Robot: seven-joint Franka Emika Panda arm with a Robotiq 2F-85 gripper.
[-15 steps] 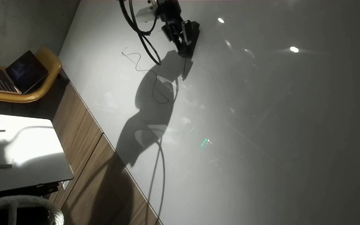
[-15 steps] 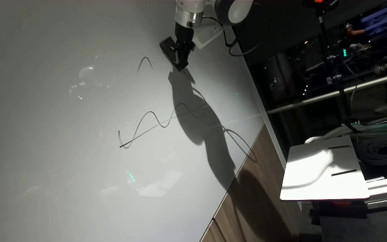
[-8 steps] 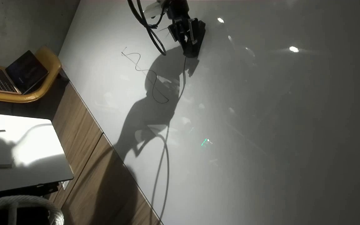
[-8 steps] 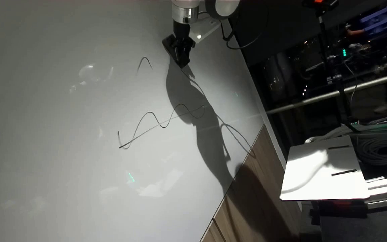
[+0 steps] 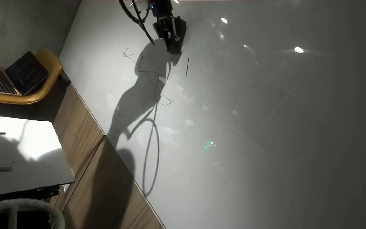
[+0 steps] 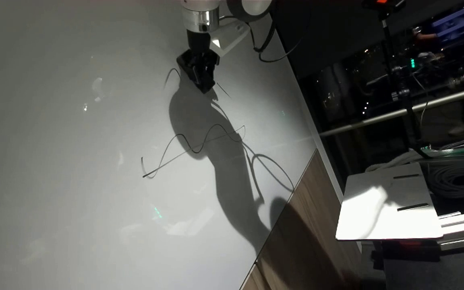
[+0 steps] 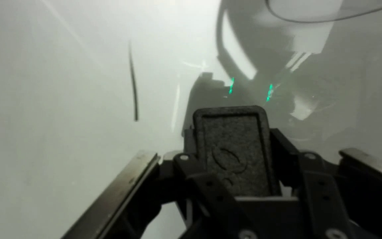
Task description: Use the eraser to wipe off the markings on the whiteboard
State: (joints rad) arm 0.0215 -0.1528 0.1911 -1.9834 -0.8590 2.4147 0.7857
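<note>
The whiteboard (image 5: 265,127) fills most of both exterior views (image 6: 75,209) and the wrist view (image 7: 61,159). My gripper (image 7: 234,146) is shut on the eraser (image 7: 237,132), a dark grey block gripped by its sides. In both exterior views the gripper (image 5: 168,36) (image 6: 200,74) is near the board's top edge of view. The markings (image 5: 159,79) (image 6: 196,152), a thin zigzag with a straight line through it, lie below the gripper, partly in the arm's shadow. A short separate stroke (image 5: 187,68) (image 7: 133,83) is beside the eraser. A small arc (image 6: 171,70) meets the gripper's outline. I cannot tell whether the eraser touches the board.
Wood panelling (image 5: 84,127) borders the board's lower edge. A white tabletop (image 5: 40,171) (image 6: 377,225) stands beyond it. A laptop (image 5: 27,73) rests on a yellow chair (image 5: 54,62). A black stand (image 6: 401,80) is at the right. A cable (image 5: 138,19) hangs from the arm.
In both exterior views the gripper with the eraser has moved left overall. The short stroke's upper part is now uncovered, and the arc's right end is now covered. The zigzag looks unchanged.
</note>
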